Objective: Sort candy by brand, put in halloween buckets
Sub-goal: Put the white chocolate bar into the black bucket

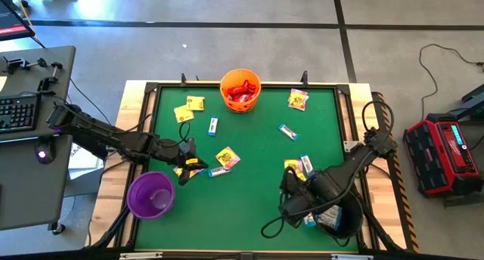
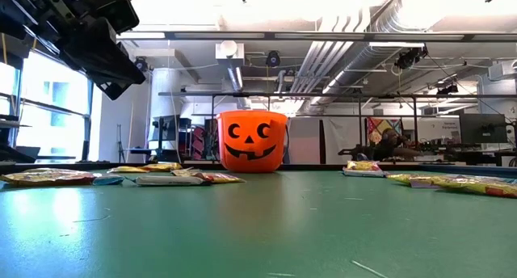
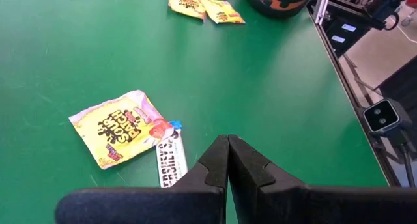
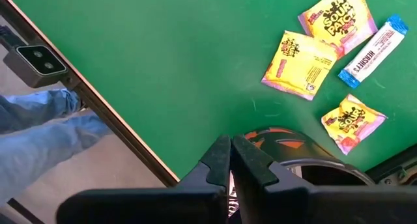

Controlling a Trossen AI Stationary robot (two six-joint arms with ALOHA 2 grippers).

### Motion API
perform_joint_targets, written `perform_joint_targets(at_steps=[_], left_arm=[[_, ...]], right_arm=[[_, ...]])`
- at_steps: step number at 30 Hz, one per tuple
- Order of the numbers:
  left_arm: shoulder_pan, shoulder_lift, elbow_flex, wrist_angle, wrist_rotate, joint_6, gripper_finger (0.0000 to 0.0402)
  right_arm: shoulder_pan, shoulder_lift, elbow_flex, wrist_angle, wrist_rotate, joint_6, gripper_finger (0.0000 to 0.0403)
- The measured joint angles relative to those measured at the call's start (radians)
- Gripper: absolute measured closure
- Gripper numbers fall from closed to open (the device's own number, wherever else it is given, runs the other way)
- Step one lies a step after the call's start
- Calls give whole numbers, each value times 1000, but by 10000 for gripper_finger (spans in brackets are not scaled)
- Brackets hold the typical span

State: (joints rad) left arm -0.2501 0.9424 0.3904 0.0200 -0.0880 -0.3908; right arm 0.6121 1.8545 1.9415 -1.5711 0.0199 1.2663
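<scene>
green felt covers the surface, framed in pale wood, with grey floor around it. by clock face in the high view, the orange bucket stands at 12 and already holds red candy; the purple bucket at 8 looks empty inside; the black bucket at 5 is mostly hidden under the right arm, with what looks like a white-blue packet at its rim. i judge the sorting partly done: red seems finished, since no red packet lies loose, while yellow and white-blue packets are still scattered.

loose pieces remain: 2 yellow packets at 11, a yellow packet at 1, white-blue bars near the centre, and a small cluster at 4.

the left hand hovers at 8 with its fingers pressed together, holding nothing. a yellow sour patch packet and a white-blue hershey's bar lie just ahead of it, the bar nearest.

the right hand is closed on a white-blue hershey's bar, poised over the black bucket's rim, with 3 yellow packets and 1 bar beyond.
</scene>
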Motion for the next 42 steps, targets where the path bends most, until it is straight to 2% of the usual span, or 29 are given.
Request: perform_joint_targets(at_steps=[11,18,21,26,31,35,42], left_arm=[[0,0,0,0,-5,0,401],[1,0,0,-1,-6,-9,401],[1,0,0,-1,-6,-9,401],[1,0,0,-1,-6,-17,401],[1,0,0,-1,-27,-11,402],[1,0,0,-1,-31,-1,401],[1,0,0,-1,-53,-1,401]], right_arm=[[0,0,0,0,34,-69,403],[29,-43,-13,3,49,-47,403],[51,-95,-94,2,51,-7,403],[99,-217,-295,3,-7,94,403],[149,-346,-458,87,-20,199,403],[176,-409,-547,113,-28,248,403],[194,-430,-631,153,-28,260,403]])
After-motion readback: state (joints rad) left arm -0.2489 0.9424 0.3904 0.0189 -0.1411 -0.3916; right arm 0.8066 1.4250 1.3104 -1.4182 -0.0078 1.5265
